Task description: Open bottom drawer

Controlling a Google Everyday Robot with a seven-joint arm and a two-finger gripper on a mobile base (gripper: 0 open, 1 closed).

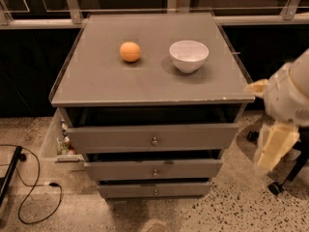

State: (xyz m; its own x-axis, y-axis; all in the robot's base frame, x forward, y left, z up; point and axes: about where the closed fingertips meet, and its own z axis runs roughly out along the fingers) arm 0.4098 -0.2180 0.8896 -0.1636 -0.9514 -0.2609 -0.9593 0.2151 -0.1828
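The bottom drawer (154, 190) is the lowest and narrowest grey front of the desk (145, 83), just above the floor, with a small round knob (155, 192) at its centre. The tool (276, 146) hangs at the right of the desk, level with the upper drawer fronts and apart from them; it is fully open. An orange (130, 51) and a white bowl (189, 55) rest on the desk top

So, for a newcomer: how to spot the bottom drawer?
Find the grey cabinet bearing an orange and bowl; the hand is in view, arm at right. The bottom drawer is the lowest, narrowest of three knobbed fronts.
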